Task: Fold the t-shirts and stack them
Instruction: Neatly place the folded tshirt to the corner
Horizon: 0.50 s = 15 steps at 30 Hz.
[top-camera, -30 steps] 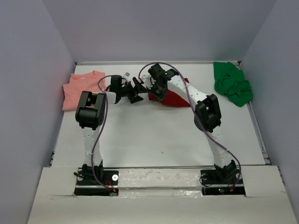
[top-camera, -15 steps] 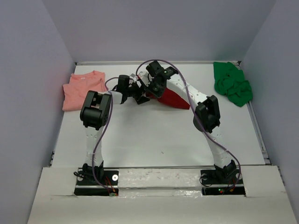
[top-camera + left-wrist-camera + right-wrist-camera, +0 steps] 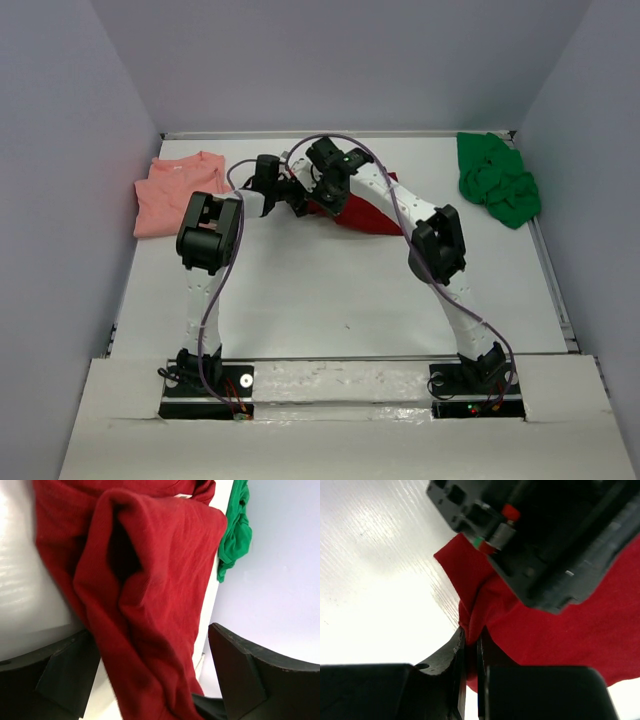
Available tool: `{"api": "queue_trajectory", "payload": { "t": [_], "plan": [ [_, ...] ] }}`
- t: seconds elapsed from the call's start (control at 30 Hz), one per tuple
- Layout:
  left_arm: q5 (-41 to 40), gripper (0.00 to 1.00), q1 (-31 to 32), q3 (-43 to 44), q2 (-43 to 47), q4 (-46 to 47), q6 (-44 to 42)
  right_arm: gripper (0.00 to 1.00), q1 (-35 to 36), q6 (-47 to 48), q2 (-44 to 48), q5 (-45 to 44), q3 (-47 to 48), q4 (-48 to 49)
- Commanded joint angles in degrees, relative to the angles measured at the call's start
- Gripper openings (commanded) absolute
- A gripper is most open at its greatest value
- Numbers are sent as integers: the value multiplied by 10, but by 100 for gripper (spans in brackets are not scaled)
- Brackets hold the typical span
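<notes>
Left wrist view only: my left gripper (image 3: 150,630) stands wide, one finger on each side of a hanging fold of the dark red t-shirt (image 3: 150,570); the cloth passes between them unclamped.
Right wrist view only: my right gripper (image 3: 470,633) is pinched narrow on a thin bunched edge of the red shirt, just above the white table (image 3: 375,580).
Top view only: the whole layout shows here. The red shirt is at the far middle, the salmon pink t-shirt (image 3: 175,190) far left, the bright green t-shirt (image 3: 497,180) in the far right corner.
Grippers: just beside each other at the red shirt's left end.
In the way: my right arm (image 3: 400,205) crosses over the red shirt from above; in the right wrist view my left gripper's black housing fills the upper right.
Red shirt: lifted at one end, draped in long soft folds, not flat.
Pink shirt: lying fairly flat, well apart from the red.
Green shirt: crumpled in a heap against the far edge.
</notes>
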<state>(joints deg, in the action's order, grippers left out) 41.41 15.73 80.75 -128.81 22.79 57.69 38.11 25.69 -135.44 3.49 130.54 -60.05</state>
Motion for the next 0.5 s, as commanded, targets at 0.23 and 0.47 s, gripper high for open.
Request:
{"api": "queue_trajectory", "payload": {
  "t": [0.23,0.47],
  "plan": [
    [-6,33,16,-4,-28,-15,-17,0,16,6,0,-1,30,-3],
    [3,0,15,-18,-3,-16,-15,0,16,8,-4,-4,32,-4]
  ]
}}
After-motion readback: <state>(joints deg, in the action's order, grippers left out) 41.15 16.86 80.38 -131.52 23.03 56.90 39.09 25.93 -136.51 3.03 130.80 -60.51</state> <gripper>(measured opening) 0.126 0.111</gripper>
